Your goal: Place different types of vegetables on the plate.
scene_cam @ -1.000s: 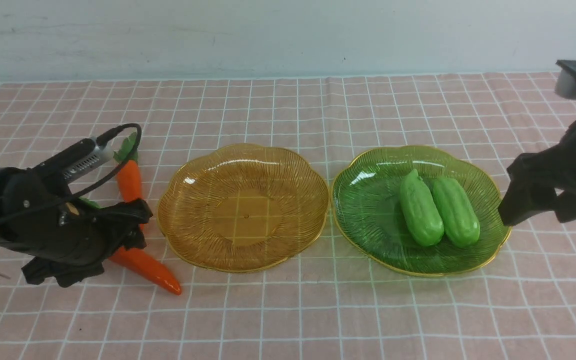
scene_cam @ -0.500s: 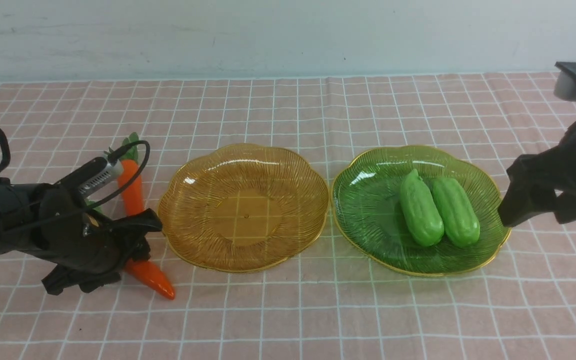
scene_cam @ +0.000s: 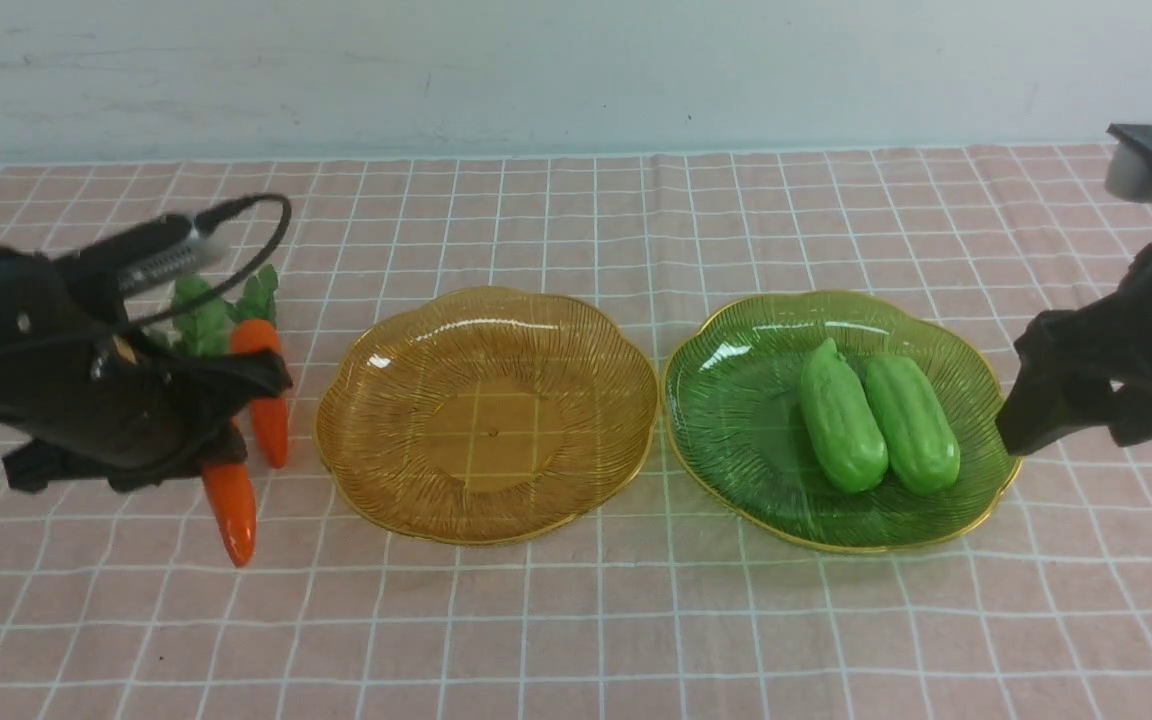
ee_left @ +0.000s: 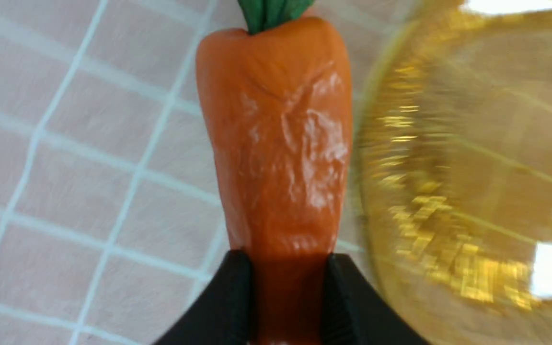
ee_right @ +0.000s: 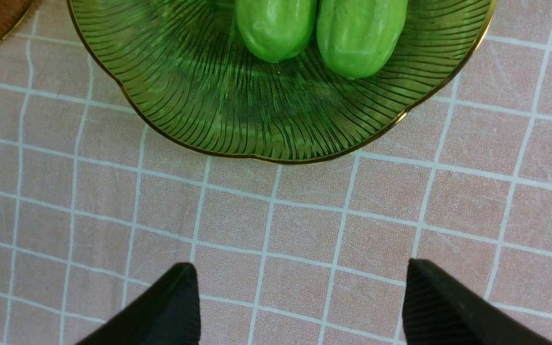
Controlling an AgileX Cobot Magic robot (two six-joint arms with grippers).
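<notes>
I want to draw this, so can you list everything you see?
Carrots: two, orange with green tops, left of the yellow plate; one gripped, one beside it.
Gourds: two, light green, side by side on the green plate.
Plates: two, yellow in the middle, green on the right.
Cloth: one, pink with white squares, under everything.
Left gripper: one, black, shut on a carrot.
Right gripper: one, black, open, beside the green plate.

one carrot (scene_cam: 232, 508) gripped, gourds (scene_cam: 841, 420) on green plate (scene_cam: 736, 430)
</notes>
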